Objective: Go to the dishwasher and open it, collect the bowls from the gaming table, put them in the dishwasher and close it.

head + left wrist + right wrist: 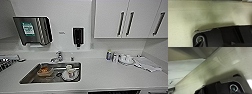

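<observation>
I face a white kitchen counter (110,75) with a steel sink (30,76) set into it. At the picture's lower edge, under the counter front, runs a dark strip (113,92) that may be the top of the dishwasher; its front panel is hidden below the frame. The bowls and the gaming table are out of view. Both wrist views look down at pale speckled floor (205,16) past the robot's own dark plate.
In the sink lie an orange-brown dish (45,71) and a white mug (69,68) on a plate. A tap (58,57), a towel dispenser (32,30) and a soap dispenser (78,36) line the wall. Bottles (111,56) and cloths (146,63) sit at the right under white cupboards (125,18).
</observation>
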Motion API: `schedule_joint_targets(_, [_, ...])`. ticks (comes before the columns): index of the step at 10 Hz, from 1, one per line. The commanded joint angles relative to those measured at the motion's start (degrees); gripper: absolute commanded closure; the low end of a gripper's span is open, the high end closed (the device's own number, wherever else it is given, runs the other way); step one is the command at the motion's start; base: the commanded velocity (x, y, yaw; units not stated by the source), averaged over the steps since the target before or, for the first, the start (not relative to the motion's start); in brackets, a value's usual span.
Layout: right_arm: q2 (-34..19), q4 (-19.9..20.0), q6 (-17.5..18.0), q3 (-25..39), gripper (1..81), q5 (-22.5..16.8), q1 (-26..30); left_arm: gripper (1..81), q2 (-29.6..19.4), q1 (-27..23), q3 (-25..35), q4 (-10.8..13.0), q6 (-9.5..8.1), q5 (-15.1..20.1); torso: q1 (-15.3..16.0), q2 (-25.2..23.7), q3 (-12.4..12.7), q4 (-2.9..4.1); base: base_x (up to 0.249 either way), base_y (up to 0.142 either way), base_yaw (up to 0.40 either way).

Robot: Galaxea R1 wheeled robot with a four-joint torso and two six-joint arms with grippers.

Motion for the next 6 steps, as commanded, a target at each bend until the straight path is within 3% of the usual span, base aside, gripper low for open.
schedule_joint_targets(1, [-0.4, -3.3, -0.5, -0.3, 1.0, -1.1, 4.0, 1.0, -0.4, -3.3, -0.5, 0.3, 0.36, 2.6, 0.0, 0.0, 0.0, 0.0, 0.0, 0.0, 0.0])
schedule_joint_targets(3, [1.8, -6.6, -0.5, 0.5, 1.0, 6.6, 2.4, 1.0, 0.2, -3.3, -1.7, -0.1, 0.36, 2.8, 0.0, 0.0, 0.0, 0.0, 0.0, 0.0, 0.0])
schedule_joint_targets(6, [2.0, -8.4, -0.6, 2.6, 1.0, 8.6, 0.3, 1.0, 1.4, -3.1, -4.1, -0.2, 0.27, 2.9, 0.0, 0.0, 0.0, 0.0, 0.0, 0.0, 0.0])
